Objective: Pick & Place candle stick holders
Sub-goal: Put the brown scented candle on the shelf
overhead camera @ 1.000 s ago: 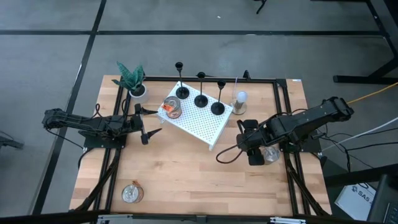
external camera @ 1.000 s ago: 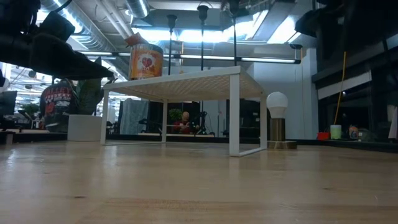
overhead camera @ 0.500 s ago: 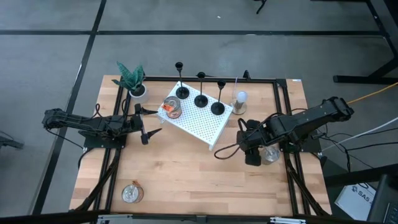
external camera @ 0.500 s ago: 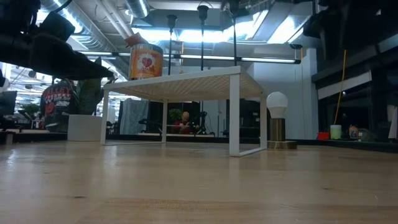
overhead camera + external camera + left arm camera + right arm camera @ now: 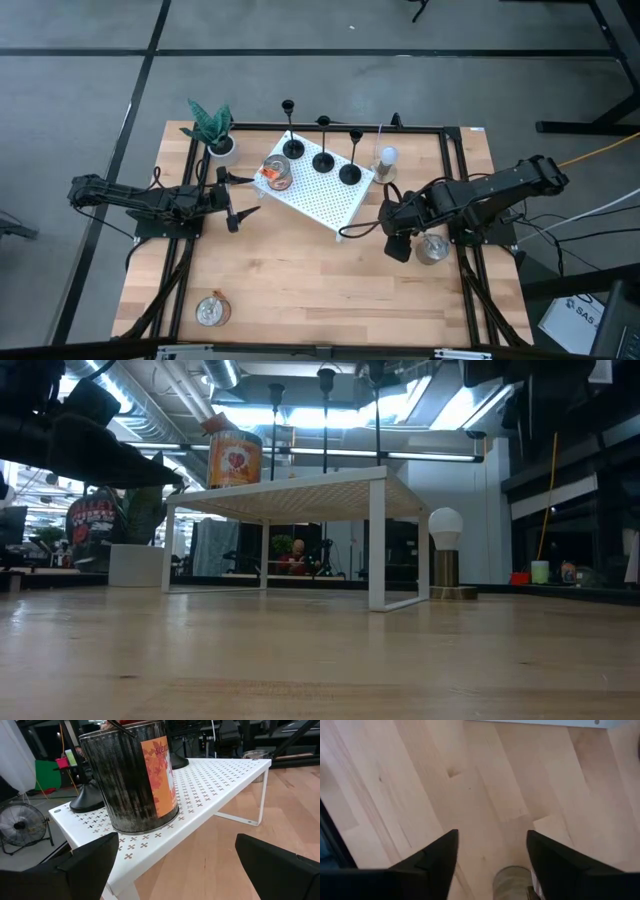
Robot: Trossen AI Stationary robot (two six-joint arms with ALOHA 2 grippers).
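Note:
Three black candle stick holders (image 5: 293,148) (image 5: 323,160) (image 5: 350,173) stand by their round bases in a row on the white perforated shelf (image 5: 330,200). Their thin stems (image 5: 324,420) rise above it in the low view. My left gripper (image 5: 236,207) waits open just left of the shelf, level with its top; its wrist view shows one holder's base (image 5: 88,800) behind a can (image 5: 135,775). My right gripper (image 5: 396,237) hovers open to the right of the shelf, pointing down at bare wood (image 5: 485,805), with nothing between its fingers.
A can with an orange label (image 5: 277,174) shares the shelf's left end. A potted plant (image 5: 212,128) stands at the far left, and a bulb lamp (image 5: 386,160) right of the shelf. A glass jar (image 5: 432,247) sits beside my right gripper, another (image 5: 211,310) near the front left.
My right gripper has rolled about the line it points along while staying over the same spot; its cable loop has swung toward the shelf. The holders and my left arm have kept still.

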